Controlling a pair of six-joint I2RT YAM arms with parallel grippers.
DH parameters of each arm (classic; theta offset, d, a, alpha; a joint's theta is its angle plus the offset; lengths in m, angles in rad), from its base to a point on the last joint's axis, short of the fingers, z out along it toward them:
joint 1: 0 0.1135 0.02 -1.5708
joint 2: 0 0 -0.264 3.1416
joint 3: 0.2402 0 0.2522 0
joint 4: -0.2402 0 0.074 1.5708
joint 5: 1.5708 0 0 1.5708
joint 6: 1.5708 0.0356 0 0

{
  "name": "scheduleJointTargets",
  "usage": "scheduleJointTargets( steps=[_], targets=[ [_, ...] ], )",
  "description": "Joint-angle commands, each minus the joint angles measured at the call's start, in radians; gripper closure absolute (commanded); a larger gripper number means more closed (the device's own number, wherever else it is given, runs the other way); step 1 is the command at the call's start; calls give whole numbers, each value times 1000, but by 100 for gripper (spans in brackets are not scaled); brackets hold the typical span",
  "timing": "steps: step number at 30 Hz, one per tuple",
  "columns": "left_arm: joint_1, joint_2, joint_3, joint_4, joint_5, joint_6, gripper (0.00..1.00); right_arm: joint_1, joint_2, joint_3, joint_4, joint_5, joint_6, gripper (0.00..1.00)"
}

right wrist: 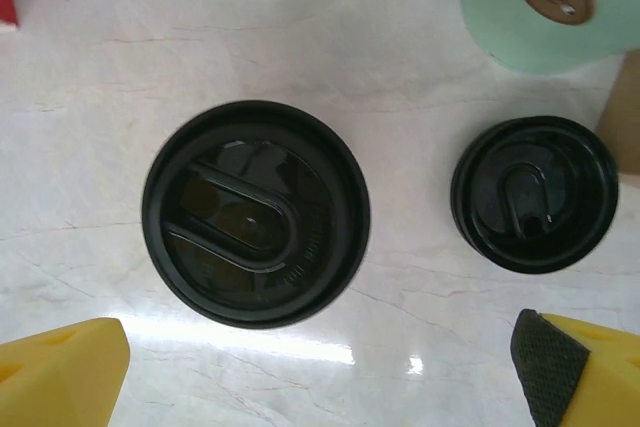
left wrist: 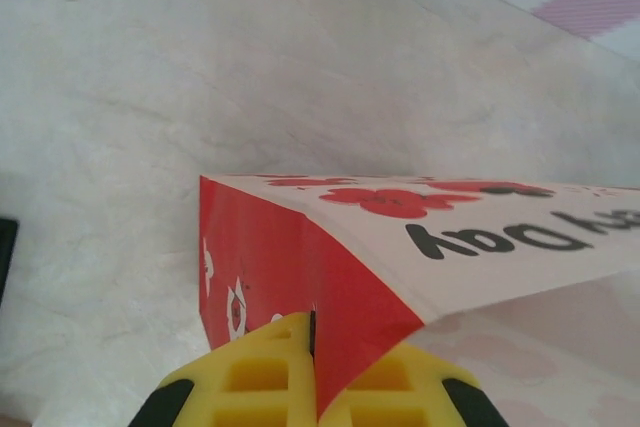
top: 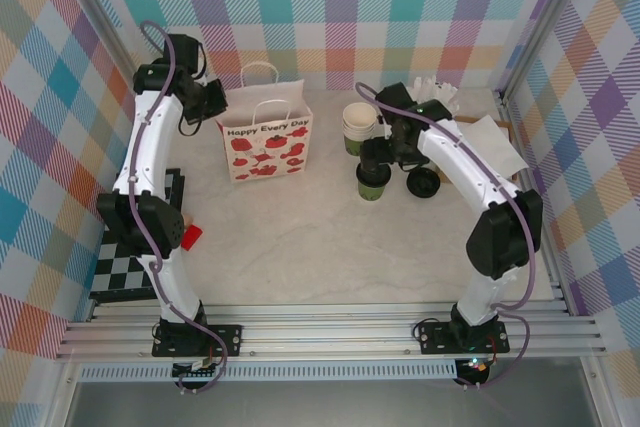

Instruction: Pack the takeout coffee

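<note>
"How far along is the packing?"

"Hardly begun, by the look of it. The coffee cup (top: 373, 179) stands lidded on the table (top: 300, 247), to the right of the paper bag (top: 266, 142) and apart from it. Nothing can be seen inside the bag."

"And the arms?"

"The left gripper (left wrist: 312, 372) is pressed together on the top edge of the bag's red side fold, pinching the paper. The right gripper (right wrist: 320, 387) hangs above the cup with its fingers spread wide, touching nothing. The cup's black lid (right wrist: 255, 212) lies just ahead of the gap between them."

"So what remains?"

"Nearly all of it, one would judge: gripping the cup, lifting it, carrying it across and lowering it into the bag. The mouth stands open."

"Anything in the way?"

"A loose lid (right wrist: 535, 192) lies just beside the cup, in line with the right-hand finger, which could land on it. The stack of cups (top: 358, 125) stands close behind, and a mint-green pot (right wrist: 545, 7) sits to its right."
</note>
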Motion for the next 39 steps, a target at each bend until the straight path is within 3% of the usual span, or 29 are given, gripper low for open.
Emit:
scheduleJointTargets(
  steps=[1, 5, 7, 13, 22, 23, 24, 25, 26, 27, 30, 32, 39],
  targets=[
    [12, 5, 55, -59, 175, 216, 100, 0, -66, -51, 63, 69, -21, 0],
    [27, 70, 173, -196, 395, 372, 100, 1, -89, -50, 58, 96, -72, 0],
    [27, 107, 231, -273, 439, 441, 100, 0, -86, -35, 19, 57, -104, 0],
    [27, 237, 416, -461, 418, 593, 100, -11, -56, -31, -26, -202, -196, 0],
    [-26, 291, 422, -299, 448, 540, 94, -20, 58, 78, -77, -192, -138, 0],
    [-28, 301, 430, -283, 458, 531, 91, -20, 84, 103, -99, -194, -135, 0],
    [-27, 309, 439, -267, 466, 516, 79, -19, 107, 125, -117, -188, -131, 0],
    [-27, 315, 445, -252, 468, 505, 75, -20, 125, 144, -128, -179, -124, 0],
    [-27, 317, 455, -237, 476, 500, 65, -20, 145, 165, -144, -178, -127, 0],
    [-28, 314, 461, -221, 484, 493, 47, -20, 166, 188, -156, -180, -128, 0],
    [-23, 285, 462, -155, 513, 477, 16, -20, 217, 243, -200, -201, -133, 0],
    [-14, 261, 459, -106, 508, 441, 2, -20, 242, 264, -225, -202, -132, 0],
    [58, 205, 419, 99, 372, 171, 0, -23, 324, 343, -328, -196, -148, 0]
  ],
)
